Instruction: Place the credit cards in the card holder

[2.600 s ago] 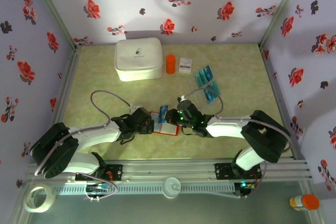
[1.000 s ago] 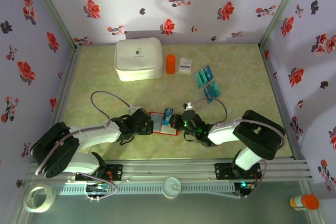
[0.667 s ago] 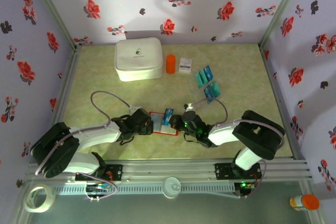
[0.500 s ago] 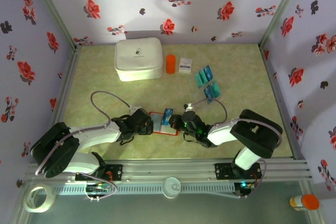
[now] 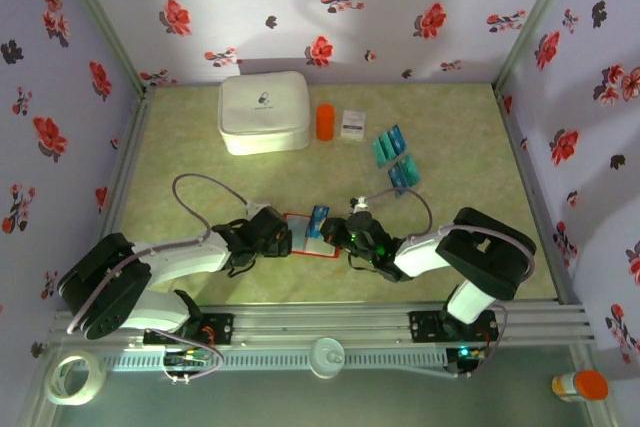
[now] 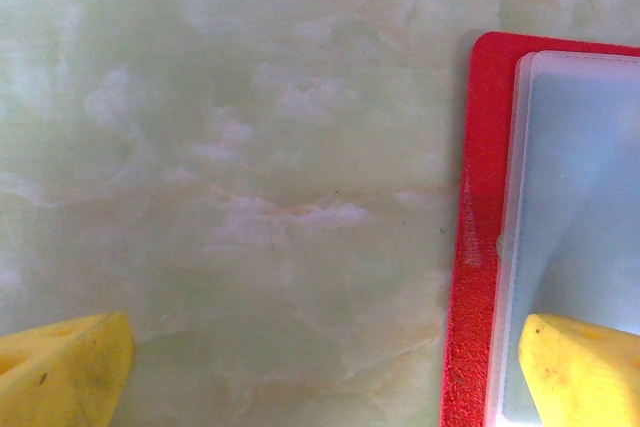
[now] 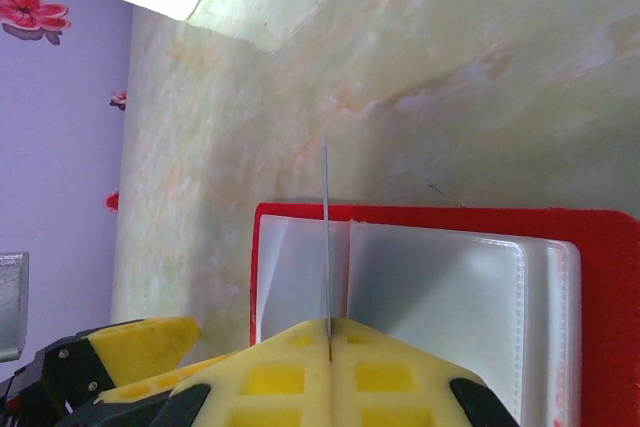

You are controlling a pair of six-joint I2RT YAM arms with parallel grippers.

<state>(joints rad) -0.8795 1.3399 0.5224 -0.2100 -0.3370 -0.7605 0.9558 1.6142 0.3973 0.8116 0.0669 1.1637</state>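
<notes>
Right wrist: right hand (image 7: 328, 332) clamped on edge-on credit card (image 7: 326, 237), open card holder (image 7: 600, 247) just ahead; left hand (image 6: 320, 372) spread wide, one fingertip over its pocket.

Far ahead of my fingers (image 6: 60, 365) sits a white zip case (image 5: 264, 112). Just to its right stands an orange cylinder (image 5: 325, 121), then a small white packet (image 5: 352, 124). Green marbled tabletop (image 6: 250, 147) spreads beneath my fingers.
</notes>
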